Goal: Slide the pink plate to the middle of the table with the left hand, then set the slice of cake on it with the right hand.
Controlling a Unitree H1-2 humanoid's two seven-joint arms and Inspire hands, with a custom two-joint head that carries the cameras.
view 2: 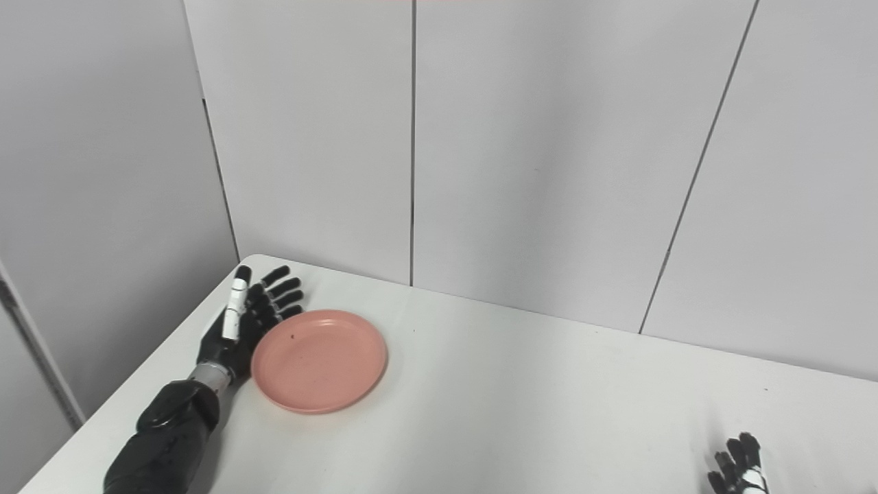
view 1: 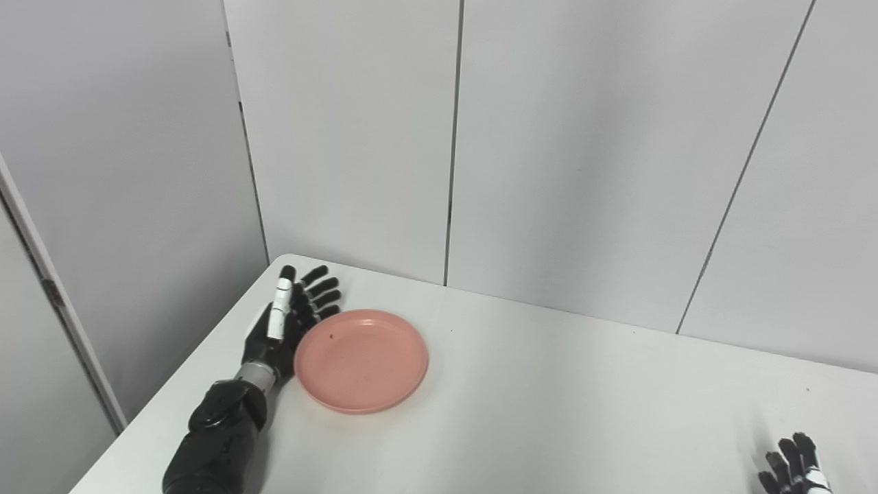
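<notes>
Two hands in view, one plate, and no cake anywhere in either picture. Found the left hand (view 1: 285, 326) standing on edge just left of the plate (view 1: 361, 360), palm turned toward its rim; touching or only very near, could not tell which. Noted its fingers (view 1: 322, 288) apart and stretched toward the far corner, clamped on nothing. Placed the plate near the far-left corner of the surface (view 1: 549, 398), flat, empty and well left of the middle. Caught only the top of the right hand (view 1: 792, 470) at the bottom right edge, well apart from the plate, fingers apart and holding nothing as far as could be seen.

Judged the slide as not yet carried through, so most of the risk lay in the push:

- Could ride up over the shallow, sloping rim if pressed too high, tipping the plate or slipping across it.
- Could spin the plate instead of moving it if pushed off its centre line, sending it toward the back edge.
- Could stop short or overshoot, leaving the plate out of easy reach for the right hand.
- Could not judge the cake step at all, with the slice out of sight.
</notes>
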